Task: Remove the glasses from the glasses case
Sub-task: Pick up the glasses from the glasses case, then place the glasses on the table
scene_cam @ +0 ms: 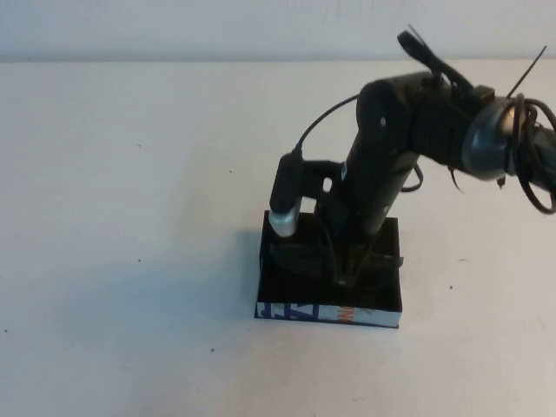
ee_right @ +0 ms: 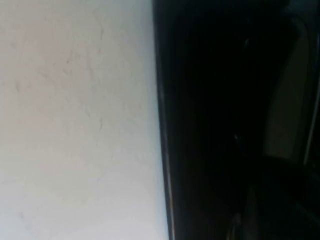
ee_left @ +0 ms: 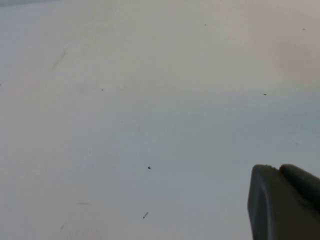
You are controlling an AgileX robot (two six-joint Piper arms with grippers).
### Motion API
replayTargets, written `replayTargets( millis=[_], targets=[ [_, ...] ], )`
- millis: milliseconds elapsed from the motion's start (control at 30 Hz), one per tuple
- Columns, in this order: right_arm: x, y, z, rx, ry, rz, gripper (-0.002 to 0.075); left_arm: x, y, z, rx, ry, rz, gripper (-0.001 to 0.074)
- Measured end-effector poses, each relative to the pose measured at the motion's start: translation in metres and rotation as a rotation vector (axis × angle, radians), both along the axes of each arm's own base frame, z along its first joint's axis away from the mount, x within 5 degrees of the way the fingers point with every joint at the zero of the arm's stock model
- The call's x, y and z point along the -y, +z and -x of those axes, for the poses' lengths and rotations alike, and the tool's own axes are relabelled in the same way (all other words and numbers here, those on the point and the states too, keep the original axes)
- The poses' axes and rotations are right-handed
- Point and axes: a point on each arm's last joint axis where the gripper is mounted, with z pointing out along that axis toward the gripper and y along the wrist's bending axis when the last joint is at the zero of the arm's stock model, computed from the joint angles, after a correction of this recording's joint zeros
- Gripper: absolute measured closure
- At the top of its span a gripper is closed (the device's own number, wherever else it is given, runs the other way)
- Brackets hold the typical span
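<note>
Down inside the case point(scene_cam: 328, 300), which lies on the white table point(scene_cam: 130, 217) with its printed white strip facing the robot, the right gripper point(scene_cam: 343, 265) reaches among dark shapes that must be the glasses point(scene_cam: 382, 261), though I cannot tell whether its fingers are apart or together. Well away from the case, the left gripper point(ee_left: 285, 200) hangs over bare table, its state also unclear.

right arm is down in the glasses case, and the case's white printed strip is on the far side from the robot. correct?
Not quite. The right gripper is down in the glasses case, but the high view shows the white printed strip on the side nearest the robot. The left gripper shows only in its wrist view, over the bare table.
</note>
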Motion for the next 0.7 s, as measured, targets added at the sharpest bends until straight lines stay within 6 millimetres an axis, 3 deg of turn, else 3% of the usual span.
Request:
replayTargets(
  millis=[167,267,400,533,700],
  targets=[
    [0.012,0.044,-0.007,0.001,-0.308,-0.016,0.0685,0.000,0.000,0.000,0.000,0.000,0.000,0.0740],
    [0.035,0.077,-0.003,-0.014,-0.508,-0.101,0.0685,0.000,0.000,0.000,0.000,0.000,0.000,0.0740],
    [0.078,0.119,0.019,-0.054,-0.691,-0.243,0.0685,0.000,0.000,0.000,0.000,0.000,0.000,0.0740],
    [0.113,0.126,0.051,-0.091,-0.793,-0.257,0.0685,0.000,0.000,0.000,0.000,0.000,0.000,0.0740],
    [0.149,0.105,0.085,-0.067,-1.014,-0.330,0.0685,0.000,0.000,0.000,0.000,0.000,0.000,0.0740]
  ],
)
